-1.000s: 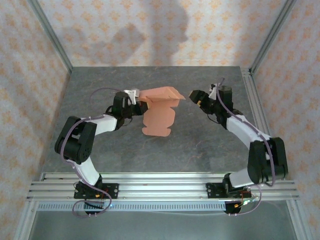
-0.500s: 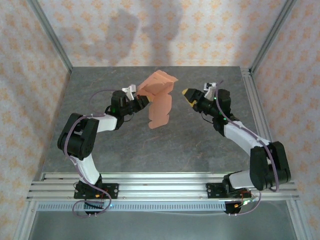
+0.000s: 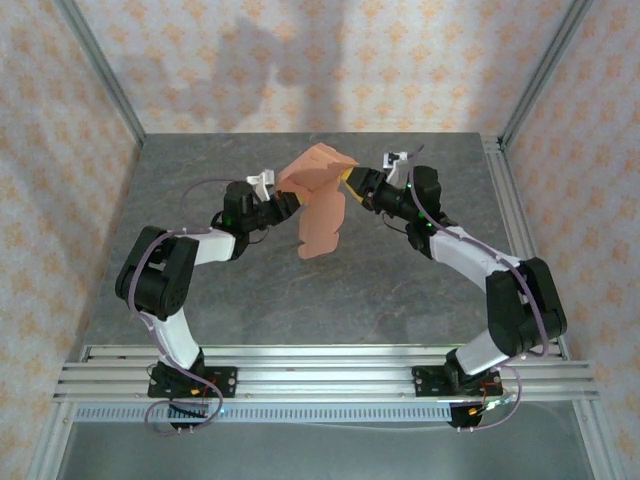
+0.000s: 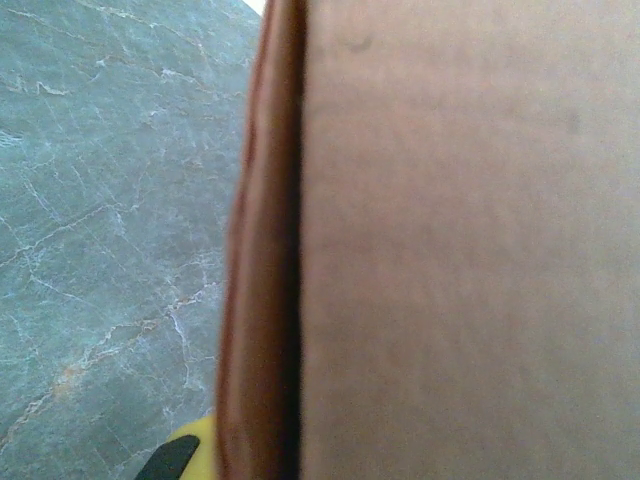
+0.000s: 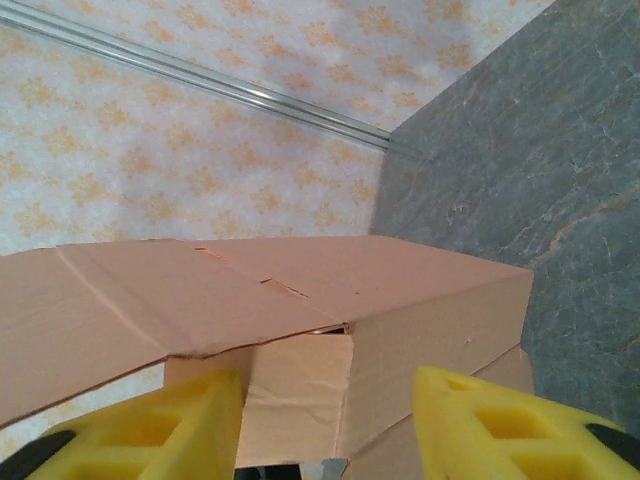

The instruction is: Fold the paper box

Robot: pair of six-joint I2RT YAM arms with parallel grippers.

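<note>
- The left jaws are pinching shut on the paper box (image 3: 322, 205), holding it raised above the far middle of the desk (image 3: 400, 290).
- The right jaws are standing partly open, straddling its folded upper end.

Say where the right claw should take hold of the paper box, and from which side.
Probably the folded upper end, coming from the right. The left claw holds the paper box aloft by its left side, so this creased end faces the open right claw.
</note>
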